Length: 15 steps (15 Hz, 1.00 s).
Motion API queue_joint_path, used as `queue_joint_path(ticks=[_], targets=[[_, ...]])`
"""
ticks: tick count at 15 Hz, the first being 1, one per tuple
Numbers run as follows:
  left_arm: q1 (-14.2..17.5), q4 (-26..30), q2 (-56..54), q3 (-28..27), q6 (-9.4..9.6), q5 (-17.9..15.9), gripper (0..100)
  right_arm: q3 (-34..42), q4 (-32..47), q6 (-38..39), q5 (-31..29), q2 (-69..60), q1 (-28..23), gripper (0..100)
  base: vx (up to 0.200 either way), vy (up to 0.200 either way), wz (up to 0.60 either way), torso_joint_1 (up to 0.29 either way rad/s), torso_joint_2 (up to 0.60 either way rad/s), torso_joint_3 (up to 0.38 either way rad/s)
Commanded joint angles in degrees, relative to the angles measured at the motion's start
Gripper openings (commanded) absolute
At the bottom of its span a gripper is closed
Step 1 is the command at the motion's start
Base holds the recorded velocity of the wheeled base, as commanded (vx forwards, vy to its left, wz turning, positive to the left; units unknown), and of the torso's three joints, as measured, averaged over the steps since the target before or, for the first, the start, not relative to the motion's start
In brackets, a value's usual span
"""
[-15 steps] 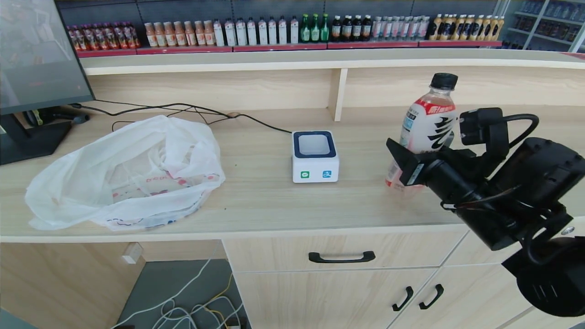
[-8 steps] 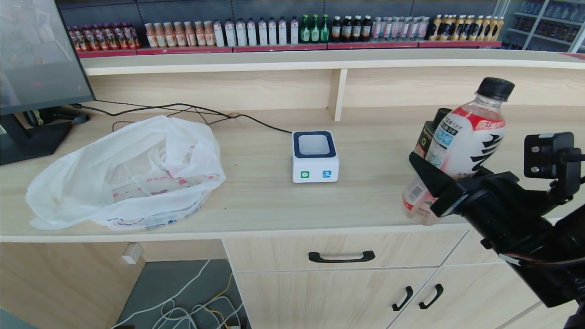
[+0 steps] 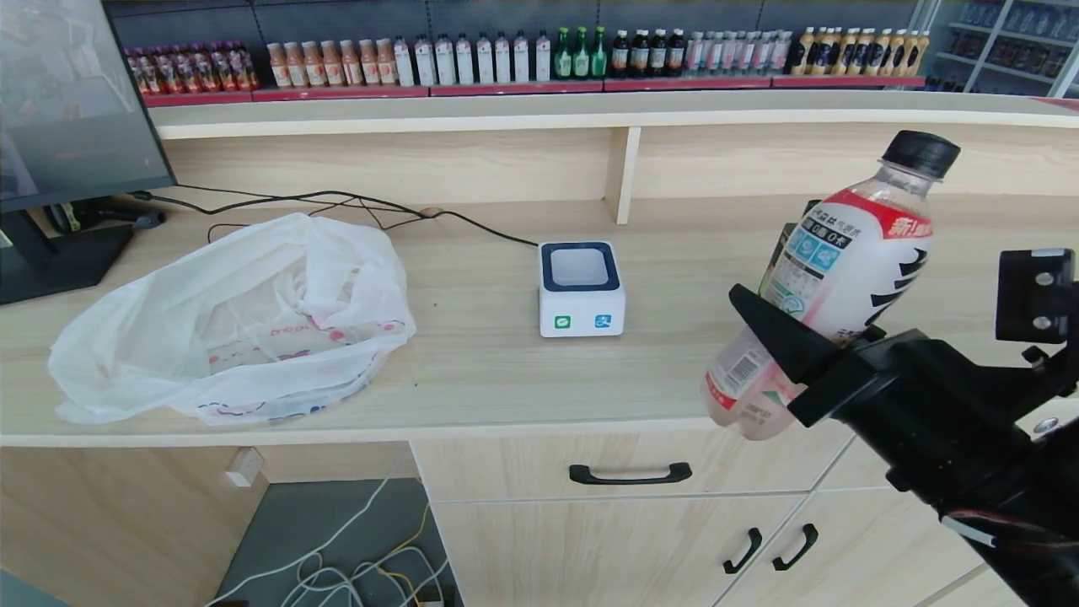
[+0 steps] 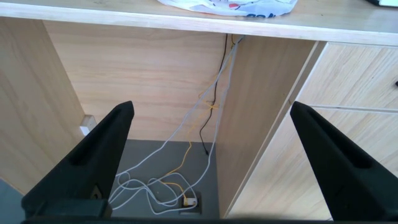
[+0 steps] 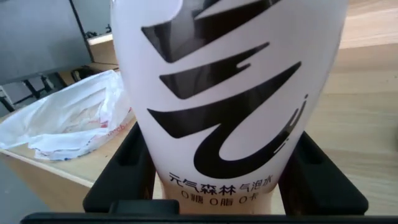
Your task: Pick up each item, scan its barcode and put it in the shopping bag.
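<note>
The right pincer (image 3: 797, 337) is clamped on the bottle (image 3: 830, 278), its dark fingers (image 3: 771, 324) pressed against the middle of the white label. The bottle is held in the air at the right end of the counter (image 3: 506, 371), tilted, with the black cap up and away and the base low over the counter's front edge. A barcode shows on the lower label, turned to the robot's left. In the right wrist view the bottle (image 5: 230, 93) sits between the two pads. The scanner (image 3: 581, 288) stands mid-counter, well apart from the bottle, and the shopping bag (image 3: 236, 320) lies open further left. The left pincer (image 4: 211, 180) is spread wide, holding nothing, below the counter's edge, facing loose cables (image 4: 186, 155) in the open cabinet bay
</note>
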Motion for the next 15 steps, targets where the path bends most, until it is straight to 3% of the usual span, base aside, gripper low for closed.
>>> queue_joint_path(ticks=[1,5,9,15], targets=[[0.0,0.0,0.0,0.0,-0.02,0.0,100,-1.2,-0.1,2.0,0.7,-1.7,4.2,0,0.0,0.0,0.0,0.0,0.0,0.0],[0.0,0.0,0.0,0.0,-0.02,0.0,100,-0.7,-0.1,5.2,8.6,-3.1,4.7,0,0.0,0.0,0.0,0.0,0.0,0.0],[0.0,0.0,0.0,0.0,-0.02,0.0,100,-1.4,-0.1,14.1,9.5,-3.7,4.7,0,0.0,0.0,0.0,0.0,0.0,0.0],[0.0,0.0,0.0,0.0,-0.02,0.0,100,-5.1,-0.1,16.2,14.8,0.2,6.4,0,0.0,0.0,0.0,0.0,0.0,0.0]])
